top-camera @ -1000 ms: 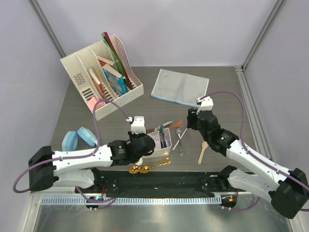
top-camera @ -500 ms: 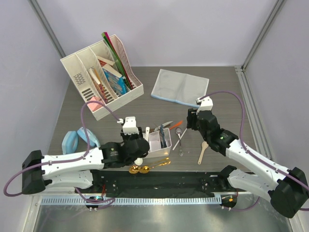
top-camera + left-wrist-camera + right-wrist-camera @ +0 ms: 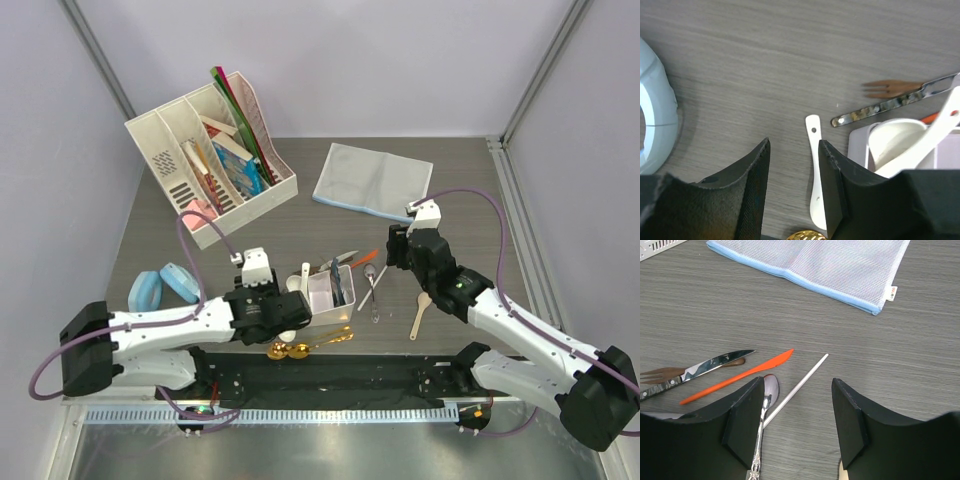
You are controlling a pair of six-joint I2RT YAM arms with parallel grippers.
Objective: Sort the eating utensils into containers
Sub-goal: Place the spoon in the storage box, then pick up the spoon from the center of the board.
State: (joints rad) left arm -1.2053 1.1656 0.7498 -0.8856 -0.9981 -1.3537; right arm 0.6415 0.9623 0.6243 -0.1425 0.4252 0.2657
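Observation:
My left gripper (image 3: 794, 165) is open over bare table, with nothing between its fingers; in the top view it (image 3: 290, 302) sits just left of the white container (image 3: 322, 298). A white ceramic spoon (image 3: 814, 175) lies on the table against the right finger. The container (image 3: 860, 150) holds another white spoon (image 3: 910, 145). My right gripper (image 3: 797, 425) hangs open above a silver spoon (image 3: 766, 395), a white stick (image 3: 796, 389) and an orange knife (image 3: 740, 374). A fork (image 3: 890, 89) and a silver knife (image 3: 715, 362) lie nearby. Gold spoons (image 3: 285, 350) and a wooden spoon (image 3: 421, 315) rest near the front.
A grey-blue cloth pouch (image 3: 372, 180) lies at the back right. A white file organizer (image 3: 210, 160) with books stands at the back left. Two blue-white rounded items (image 3: 165, 285) sit behind my left arm. Grey walls close the table on three sides.
My left gripper has opened and drawn back leftward from over the container. A white ceramic spoon now shows beside the container's left edge. The right arm has not moved.

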